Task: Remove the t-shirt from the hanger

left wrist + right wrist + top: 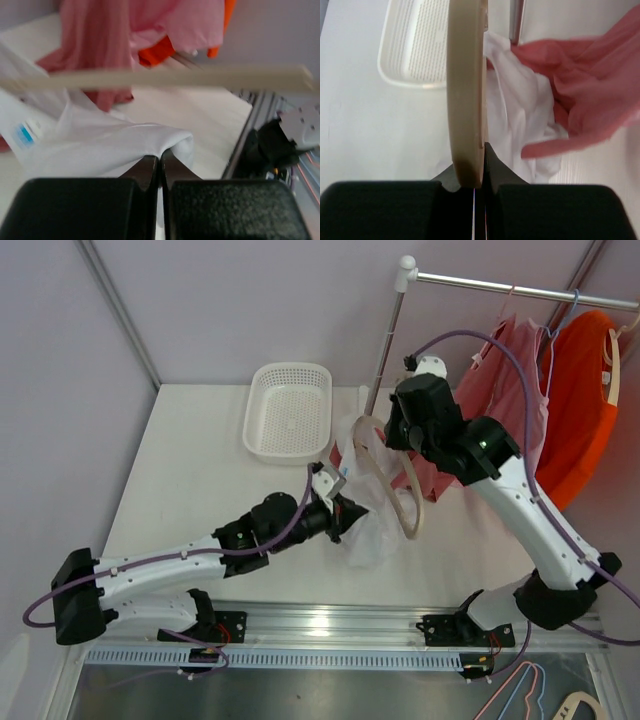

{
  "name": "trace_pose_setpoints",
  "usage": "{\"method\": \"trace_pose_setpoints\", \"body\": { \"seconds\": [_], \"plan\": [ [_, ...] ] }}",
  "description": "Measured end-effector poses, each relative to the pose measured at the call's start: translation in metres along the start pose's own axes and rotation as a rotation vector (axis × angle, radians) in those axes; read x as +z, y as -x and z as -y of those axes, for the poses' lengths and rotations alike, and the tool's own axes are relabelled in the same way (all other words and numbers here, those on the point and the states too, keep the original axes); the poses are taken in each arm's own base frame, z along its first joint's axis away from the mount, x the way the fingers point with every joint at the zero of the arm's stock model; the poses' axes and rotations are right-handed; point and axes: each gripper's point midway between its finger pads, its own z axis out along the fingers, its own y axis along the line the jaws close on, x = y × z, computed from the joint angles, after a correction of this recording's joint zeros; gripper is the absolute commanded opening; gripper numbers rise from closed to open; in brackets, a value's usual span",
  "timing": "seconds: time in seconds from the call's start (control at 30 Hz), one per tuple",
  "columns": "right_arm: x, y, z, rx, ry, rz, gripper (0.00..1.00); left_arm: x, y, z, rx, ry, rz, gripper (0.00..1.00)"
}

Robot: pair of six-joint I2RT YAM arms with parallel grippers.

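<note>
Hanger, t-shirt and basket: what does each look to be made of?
The hanger is probably wood or matte plastic: beige, smooth, rigid and flat-edged. The t-shirt is thin white fabric, likely cotton: it folds and creases softly. The basket looks like white moulded plastic, with a regular perforated grid.

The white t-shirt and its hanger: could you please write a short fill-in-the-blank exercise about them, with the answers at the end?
1. The left fingers are shut on the ____ t-shirt.
2. The hanger is held by the fingers of the ____ arm.
3. The basket contains no clothes; it is ____.
Missing words: white; right; empty.
</note>
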Motion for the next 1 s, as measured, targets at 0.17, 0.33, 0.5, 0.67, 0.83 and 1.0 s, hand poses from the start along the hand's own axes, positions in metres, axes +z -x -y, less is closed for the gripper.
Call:
{"method": "trace_pose_setpoints", "body": {
  "seconds": [0.17,0.33,0.5,0.67,0.83,1.0],
  "plan": [
    [-0.049,-0.029,0.012,-0.015,0.048,-0.060,0.00,-0.001,0.049,-0.030,-0.058,0.110,0.091,0.01],
    [-0.084,-0.014,0.031,0.014,0.038,0.005,0.00,-0.007,0.061,-0.057,-0.130,0.230,0.072,0.01],
    [-0.096,0.023,0.046,0.052,-0.030,0.151,0.00,-0.018,0.078,-0.065,-0.172,0.287,0.051,0.01],
    [-0.079,0.065,0.035,0.078,-0.083,0.239,0.00,-0.034,0.148,-0.086,-0.222,0.281,0.109,0.01],
    [-0.034,0.081,0.024,0.054,-0.135,0.247,0.00,-0.039,0.275,-0.104,-0.184,0.243,0.295,0.01],
    [-0.005,0.103,0.038,0.045,-0.207,0.284,0.00,-0.036,0.357,-0.117,-0.115,0.181,0.424,0.01]
  ]
}}
